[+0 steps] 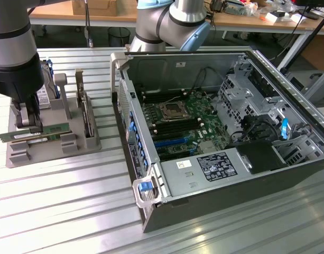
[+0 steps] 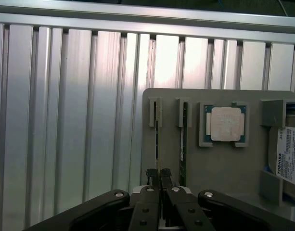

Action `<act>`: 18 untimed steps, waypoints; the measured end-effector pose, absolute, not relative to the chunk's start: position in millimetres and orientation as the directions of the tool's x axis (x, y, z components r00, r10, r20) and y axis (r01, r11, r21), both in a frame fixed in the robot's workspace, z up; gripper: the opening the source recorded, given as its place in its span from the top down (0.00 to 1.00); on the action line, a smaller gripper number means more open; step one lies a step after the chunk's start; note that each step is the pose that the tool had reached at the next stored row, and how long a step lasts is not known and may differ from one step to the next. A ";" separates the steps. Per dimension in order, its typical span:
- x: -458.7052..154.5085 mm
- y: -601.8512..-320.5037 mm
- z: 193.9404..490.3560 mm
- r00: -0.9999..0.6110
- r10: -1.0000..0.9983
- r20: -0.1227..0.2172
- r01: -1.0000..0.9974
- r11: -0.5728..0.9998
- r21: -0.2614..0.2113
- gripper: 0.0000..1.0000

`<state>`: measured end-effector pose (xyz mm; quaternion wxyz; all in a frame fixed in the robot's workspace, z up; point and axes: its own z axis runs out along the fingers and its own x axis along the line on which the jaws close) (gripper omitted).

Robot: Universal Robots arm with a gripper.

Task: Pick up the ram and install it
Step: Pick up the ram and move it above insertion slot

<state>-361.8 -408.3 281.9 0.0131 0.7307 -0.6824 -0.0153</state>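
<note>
- Slatted metal table [image 1: 72,211] is carrying a grey holder [image 1: 16,156] at the exterior view's left;
- gripper [image 1: 28,127] is pinching the ram [image 1: 37,136], jaws narrow, stick lifted out of its slot; pick-up is underway;
- lifting further is probably calling for a straight pull clearing the second stick [image 2: 184,139]; open computer case [image 1: 220,203] is lying rightward.

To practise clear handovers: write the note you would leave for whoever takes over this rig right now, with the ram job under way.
Gripper: jaws shut on the ram, at the grey holder on the exterior view's left.
The second stick sits in its slot beside it.
Done: ram grasped and lifted clear of its slot.
Left: the ram is not yet in the open computer case; nothing is seated on the motherboard.
</note>
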 end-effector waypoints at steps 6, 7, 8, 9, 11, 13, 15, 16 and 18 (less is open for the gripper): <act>-361.8 -408.3 283.9 0.068 -0.998 -0.005 -0.997 -0.068 0.040 0.88; -361.8 -408.3 284.1 0.068 -0.998 -0.004 -0.997 -0.068 0.040 0.88; -361.8 -408.3 284.4 0.068 -0.998 -0.004 -0.997 -0.068 0.040 0.88; -361.8 -408.3 284.7 0.068 -0.998 -0.005 -0.997 -0.068 0.040 0.88; -361.8 -408.3 285.4 0.068 -0.998 -0.004 -0.997 -0.068 0.040 0.88; -361.8 -408.3 286.4 0.068 -0.998 -0.004 -0.997 -0.068 0.040 0.88; -361.8 -408.3 287.1 0.068 -0.998 -0.004 -0.997 -0.068 0.040 0.88; -361.8 -408.3 287.5 0.068 -0.998 -0.004 -0.997 -0.068 0.040 0.88; -361.8 -408.3 288.4 0.068 -0.998 -0.004 -0.997 -0.068 0.040 0.88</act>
